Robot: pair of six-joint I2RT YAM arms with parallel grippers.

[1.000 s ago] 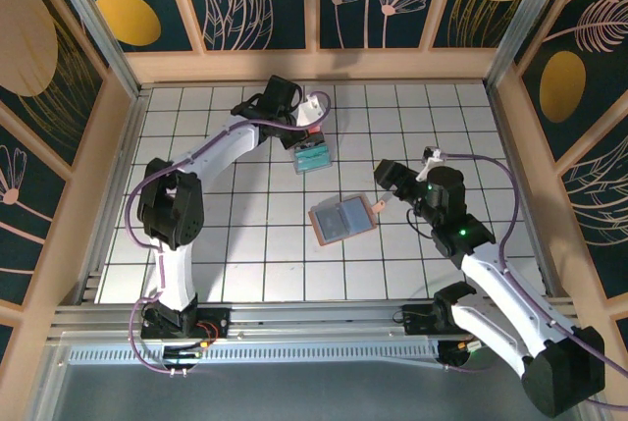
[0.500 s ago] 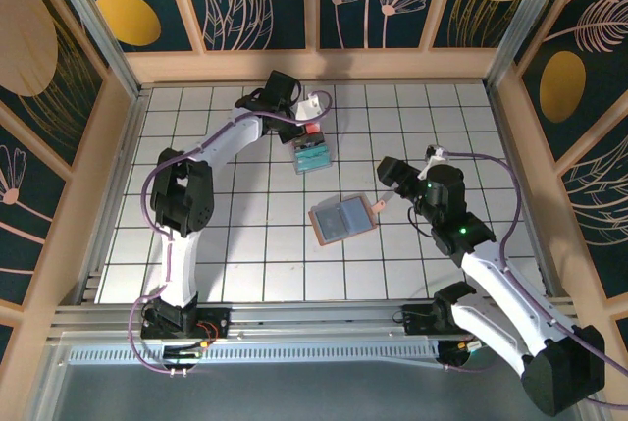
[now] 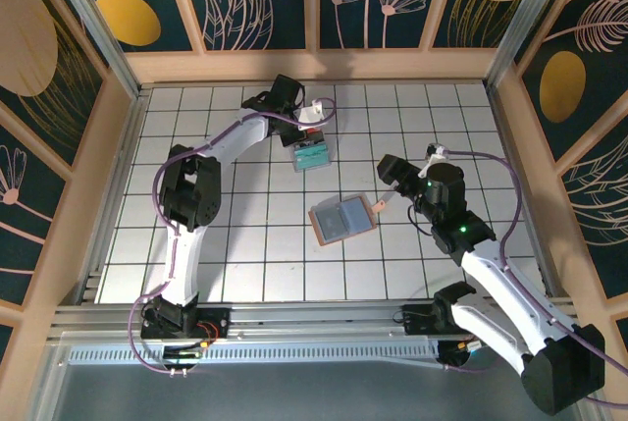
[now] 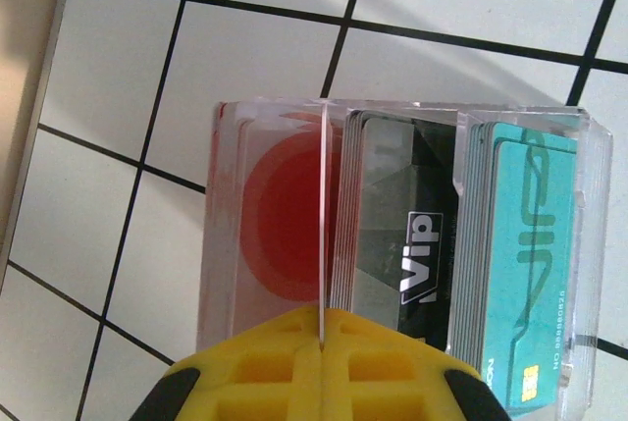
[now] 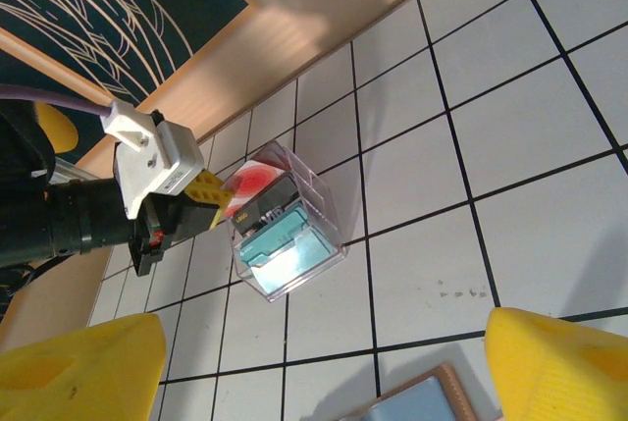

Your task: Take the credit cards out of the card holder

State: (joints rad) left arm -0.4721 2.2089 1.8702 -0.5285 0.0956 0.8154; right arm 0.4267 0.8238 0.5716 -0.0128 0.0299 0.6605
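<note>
The card holder [image 3: 343, 217] lies open flat on the worktop [image 3: 245, 244], inner faces up, with the right gripper [image 5: 319, 372] just to its right, jaws spread. Beyond the card holder the left gripper [image 4: 322, 342] hangs at the clear card box [image 3: 312, 154], jaws pressed together. The right jaws should, I judge, pinch only a card's exposed edge and draw it along the pocket without lifting the card holder

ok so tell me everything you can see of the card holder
The card holder is a small pinkish-tan, leather-looking bifold lying open and flat near the middle of the tiled table, its two grey-blue inner faces up. A tan strap tab sticks out from its right edge. Nothing appears to touch it; the open right tool hangs close by that tab.
</note>
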